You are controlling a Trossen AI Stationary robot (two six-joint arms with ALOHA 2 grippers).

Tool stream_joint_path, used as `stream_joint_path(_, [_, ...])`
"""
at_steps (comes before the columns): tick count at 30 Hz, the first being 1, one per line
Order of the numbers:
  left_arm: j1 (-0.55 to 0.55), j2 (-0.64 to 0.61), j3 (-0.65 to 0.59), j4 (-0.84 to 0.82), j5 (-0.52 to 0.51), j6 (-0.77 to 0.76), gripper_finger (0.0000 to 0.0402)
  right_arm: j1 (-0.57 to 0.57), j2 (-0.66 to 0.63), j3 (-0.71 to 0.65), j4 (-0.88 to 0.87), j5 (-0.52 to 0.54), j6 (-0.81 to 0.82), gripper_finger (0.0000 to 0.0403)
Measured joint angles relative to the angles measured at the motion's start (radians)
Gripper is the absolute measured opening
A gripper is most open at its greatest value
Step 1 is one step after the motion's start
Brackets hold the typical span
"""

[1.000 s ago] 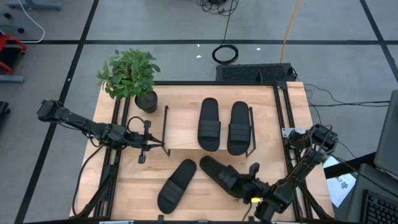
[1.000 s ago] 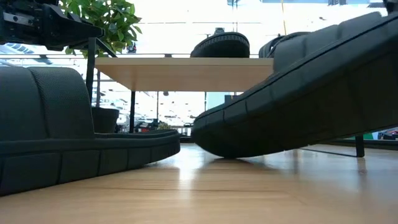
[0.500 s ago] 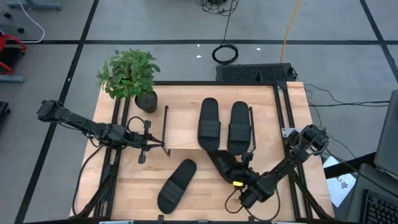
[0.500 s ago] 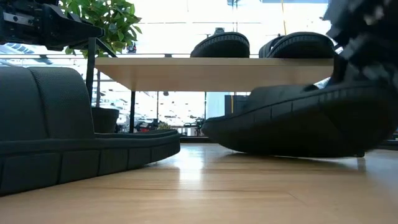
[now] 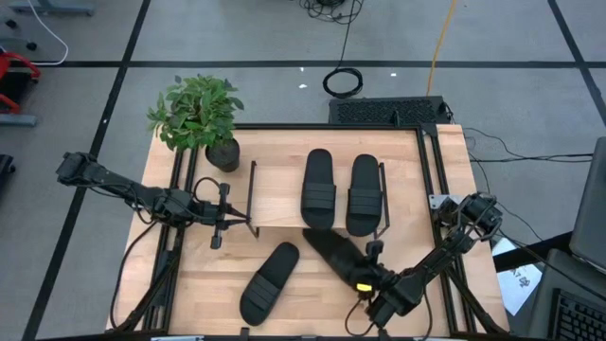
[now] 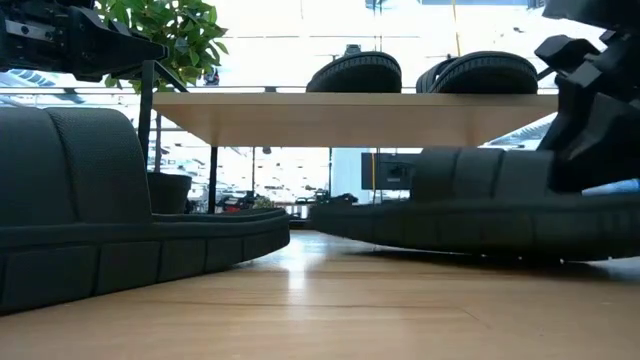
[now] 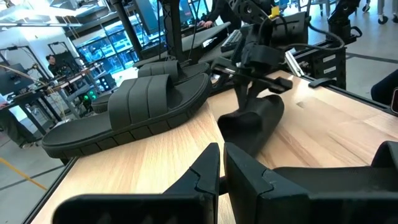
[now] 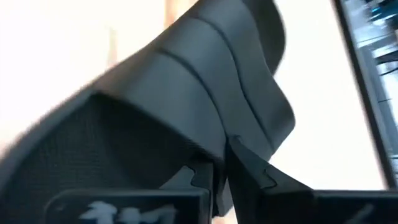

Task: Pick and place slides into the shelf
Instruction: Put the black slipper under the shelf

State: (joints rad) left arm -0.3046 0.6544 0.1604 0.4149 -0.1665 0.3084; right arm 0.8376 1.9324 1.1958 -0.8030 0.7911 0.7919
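Observation:
Two black slides (image 5: 318, 189) (image 5: 365, 194) lie side by side on the shelf (image 5: 279, 194), whose light board sits on a black wire frame. A third slide (image 5: 268, 281) lies flat on the table near its front edge. The fourth slide (image 5: 331, 251) lies in front of the shelf with its far end at the board's edge, and my right gripper (image 5: 367, 270) is shut on it. In the low view this slide (image 6: 470, 210) rests flat under the board (image 6: 340, 118). My left gripper (image 5: 222, 216) is shut on the black frame at the shelf's left end. My right gripper pinches the fourth slide's ribbed strap band (image 8: 205, 124) at its edge between the two fingers (image 8: 249, 171). The fingers slant down from the table's near right side. The slide's sole (image 6: 450, 235) lies flat on the table.
A potted plant (image 5: 199, 116) stands at the table's far left corner, behind the shelf. Black rails (image 5: 431, 189) run along the table's left and right sides. Bare wood shows between the third slide and the shelf's left end.
My right gripper has moved toward the shelf and down, staying shut on the fourth slide. The slide was tilted with one end raised; it has come down flat on the table and slid toward the shelf, its far end now at the board's edge.

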Motion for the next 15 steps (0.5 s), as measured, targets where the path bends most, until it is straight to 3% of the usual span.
stream_joint_path(7, [0.0,0.0,0.0,0.0,0.0,-0.003,0.0031,0.002,-0.008,0.004,0.091,-0.09,-0.094,0.0063])
stream_joint_path(15, [0.0,0.0,0.0,0.0,0.0,-0.003,0.0031,0.027,-0.085,0.003,0.126,-0.141,-0.048,0.0139])
